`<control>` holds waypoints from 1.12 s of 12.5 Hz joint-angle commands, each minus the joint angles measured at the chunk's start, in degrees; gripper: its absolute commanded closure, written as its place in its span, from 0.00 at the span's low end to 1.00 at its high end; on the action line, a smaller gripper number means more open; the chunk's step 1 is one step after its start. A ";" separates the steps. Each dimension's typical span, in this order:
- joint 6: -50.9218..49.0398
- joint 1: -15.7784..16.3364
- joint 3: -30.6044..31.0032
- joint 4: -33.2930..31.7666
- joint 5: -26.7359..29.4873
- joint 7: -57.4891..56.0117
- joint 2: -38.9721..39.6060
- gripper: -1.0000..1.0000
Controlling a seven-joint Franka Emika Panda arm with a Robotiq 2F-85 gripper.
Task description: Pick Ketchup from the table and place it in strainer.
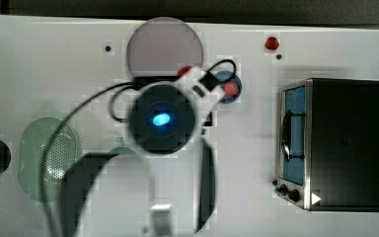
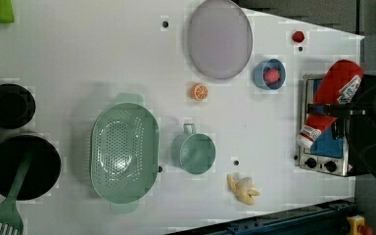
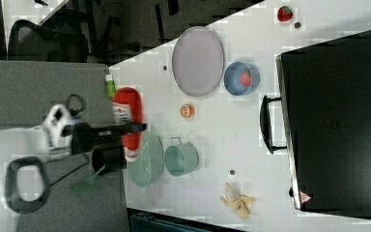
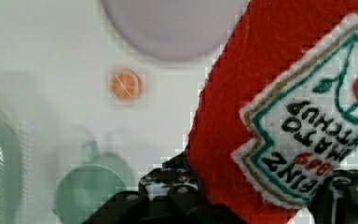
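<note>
**Ketchup bottle held aloft in the pincer**

The ketchup [image 2: 332, 100] is a red plush bottle with a white cap and a stitched label, clamped across its body by the pincer [image 2: 334, 111], clear of the counter [image 2: 103, 58]. In the left view its long axis runs on a slant, the rounded base toward the upper right and the white cap toward the lower left. In the right view it hangs cap-down in the picture, beside the strainer [image 3: 146, 159]. The wrist view has the dark fingers [image 4: 177, 186] pressed against the red fabric on both sides. In the top view the arm stands over the middle of the counter, its wrist looking down. The mint-green strainer lies on the counter with nothing inside it.
</note>
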 commanded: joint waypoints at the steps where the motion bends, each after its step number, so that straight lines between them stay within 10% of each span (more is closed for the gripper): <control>1: -2.27 3.32 7.09 -0.68 1.61 12.56 2.40 0.39; 14: 17.68 5.34 29.88 -0.46 0.23 43.72 18.99 0.39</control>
